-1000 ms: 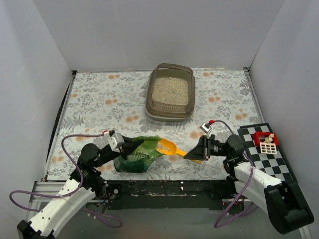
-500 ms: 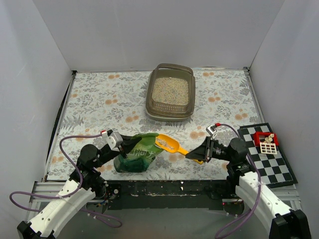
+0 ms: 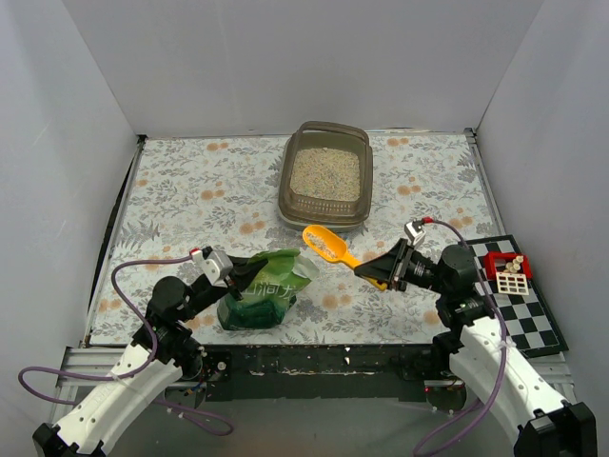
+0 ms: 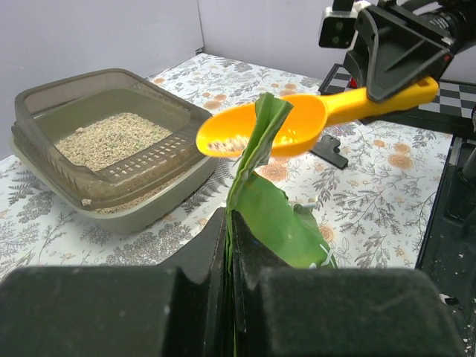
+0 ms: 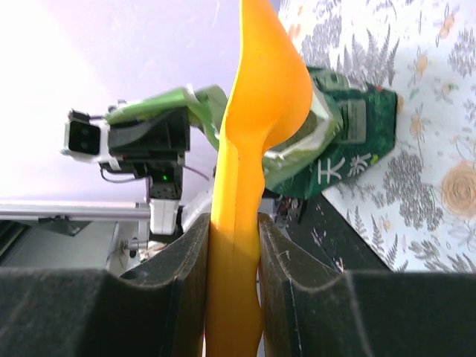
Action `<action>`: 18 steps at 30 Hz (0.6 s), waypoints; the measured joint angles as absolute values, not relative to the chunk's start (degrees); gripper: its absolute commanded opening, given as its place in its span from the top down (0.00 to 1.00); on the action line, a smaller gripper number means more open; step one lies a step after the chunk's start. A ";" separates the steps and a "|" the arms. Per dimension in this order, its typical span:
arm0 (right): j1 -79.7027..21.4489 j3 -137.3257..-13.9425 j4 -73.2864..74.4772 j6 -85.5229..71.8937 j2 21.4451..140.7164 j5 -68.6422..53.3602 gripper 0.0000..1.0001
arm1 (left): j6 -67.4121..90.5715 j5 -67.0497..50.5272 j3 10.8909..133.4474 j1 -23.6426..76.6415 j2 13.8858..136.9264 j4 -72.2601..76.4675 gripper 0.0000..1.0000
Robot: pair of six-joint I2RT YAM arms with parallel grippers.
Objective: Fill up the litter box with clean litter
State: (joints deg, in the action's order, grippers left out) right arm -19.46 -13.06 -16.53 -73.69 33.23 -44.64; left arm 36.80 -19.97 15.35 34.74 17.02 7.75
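Note:
The litter box [image 3: 285, 183] [image 4: 44, 97] stands at the back centre, with clean litter [image 3: 325, 174] [image 4: 108, 139] spread inside it. My right gripper [image 3: 383, 270] [image 5: 233, 223] is shut on the handle of a yellow scoop [image 3: 326, 244] [image 5: 256, 97]. The scoop is in the air between the box and a green bag [image 3: 266, 293] [image 4: 277, 223], and a few granules lie in its bowl [image 4: 253, 137]. My left gripper [image 3: 244, 275] [image 4: 229, 223] is shut on the bag's top edge and holds its mouth up.
A black-and-white checkered board [image 3: 514, 305] lies at the right front, with a small red-and-white object [image 3: 505, 268] on it. White walls close in the floral table on three sides. A black rail [image 3: 324, 357] runs along the near edge.
My right gripper has lifted the scoop out of the bag's mouth and carried it up and back toward the litter box. The left gripper and the bag have barely moved.

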 measured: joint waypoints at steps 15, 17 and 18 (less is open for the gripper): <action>-19.46 -28.16 -19.29 -69.23 55.94 -27.31 0.99 | 36.36 -18.63 14.39 34.74 15.92 8.86 1.00; -19.46 -31.75 -18.46 -67.00 60.01 -25.04 0.99 | 36.32 -18.55 14.39 34.74 15.81 8.86 1.00; -19.46 -34.85 -17.41 -65.39 62.96 -23.70 0.99 | 36.29 -18.50 14.39 34.74 15.81 8.86 1.00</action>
